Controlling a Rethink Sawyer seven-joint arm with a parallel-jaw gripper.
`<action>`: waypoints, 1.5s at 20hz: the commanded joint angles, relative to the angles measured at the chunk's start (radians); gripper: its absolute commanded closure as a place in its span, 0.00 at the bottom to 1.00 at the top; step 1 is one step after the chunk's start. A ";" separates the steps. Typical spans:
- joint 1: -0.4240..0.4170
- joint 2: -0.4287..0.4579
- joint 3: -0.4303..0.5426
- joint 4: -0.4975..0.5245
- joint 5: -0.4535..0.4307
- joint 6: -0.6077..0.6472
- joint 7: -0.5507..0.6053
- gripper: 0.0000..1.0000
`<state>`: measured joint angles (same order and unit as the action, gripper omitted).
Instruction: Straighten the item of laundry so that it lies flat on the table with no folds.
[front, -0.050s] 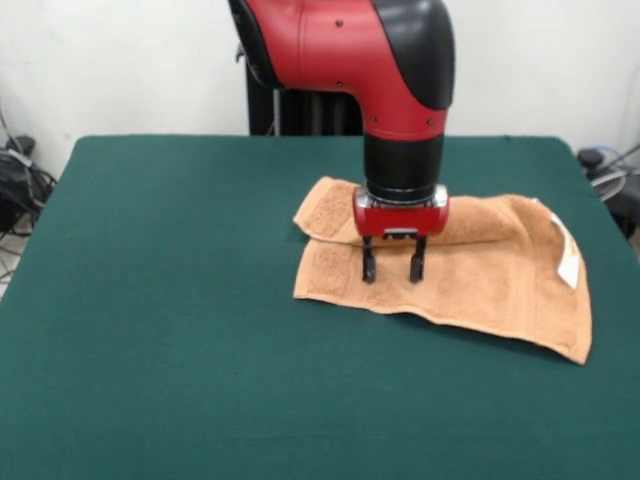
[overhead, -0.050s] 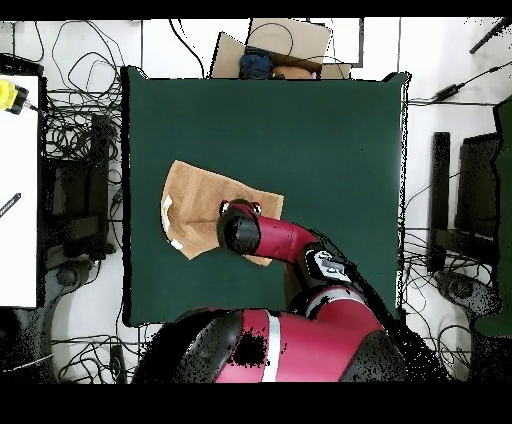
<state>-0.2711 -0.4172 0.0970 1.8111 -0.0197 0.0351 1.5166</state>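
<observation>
**Gripper poised over folded towel**

Fingers (front, -0.050s: 369, 266) spread apart and empty, the gripper (front, -0.050s: 392, 262) hangs just above the towel (front, -0.050s: 480, 275) on the table (front, -0.050s: 150, 300). Its far-left corner lies doubled over, right behind the fingers; its long axis runs left to right.

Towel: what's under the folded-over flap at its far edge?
In the front view the towel doubles over itself behind the open pincer. Only the flap's top shows; the layer beneath and the table there are covered.
</observation>
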 joint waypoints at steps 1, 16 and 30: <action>0.034 0.081 -0.024 0.011 -0.061 0.101 0.083 0.00; 0.032 0.101 -0.056 0.094 -0.125 -0.013 0.111 0.00; -0.085 -0.045 -0.010 0.281 -0.213 -0.047 0.134 0.00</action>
<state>-0.3188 -0.4409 0.0593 1.9406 -0.1660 -0.0849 1.5166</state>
